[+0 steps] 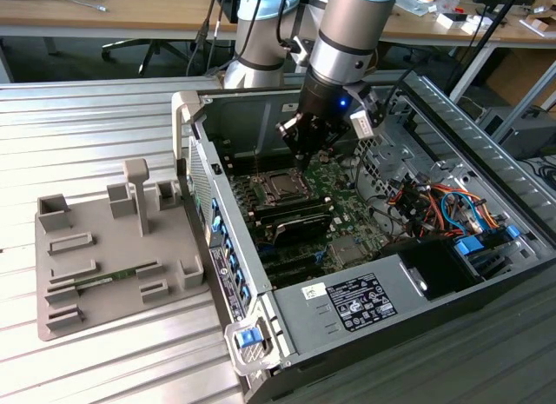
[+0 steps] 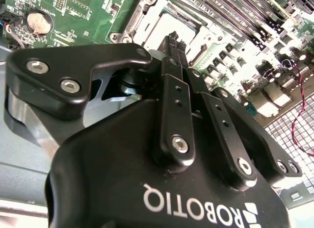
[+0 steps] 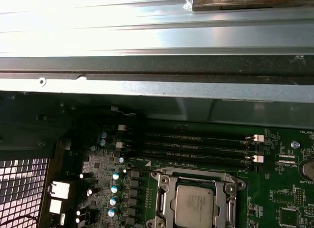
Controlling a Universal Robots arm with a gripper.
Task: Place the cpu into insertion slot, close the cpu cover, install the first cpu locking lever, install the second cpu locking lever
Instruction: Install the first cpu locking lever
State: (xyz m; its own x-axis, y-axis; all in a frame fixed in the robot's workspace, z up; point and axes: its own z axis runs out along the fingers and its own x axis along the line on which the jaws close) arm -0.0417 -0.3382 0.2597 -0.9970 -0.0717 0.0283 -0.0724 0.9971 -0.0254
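A ribbed metal table (image 1: 104, 117) carries an open computer case (image 1: 473, 117). Inside, the cpu (image 3: 195, 206) lies in the insertion slot (image 3: 171, 211), with the cpu cover (image 3: 194, 173) down. The gripper (image 2: 172, 41) above is pinched closed and empty.

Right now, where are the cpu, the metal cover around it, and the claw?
cpu (image 3: 195, 206): first wrist view, middle of its silvery top.
cpu cover (image 3: 165, 204): first wrist view, one side bar of its frame.
claw (image 2: 173, 41): second wrist view, midway between its fingertips.
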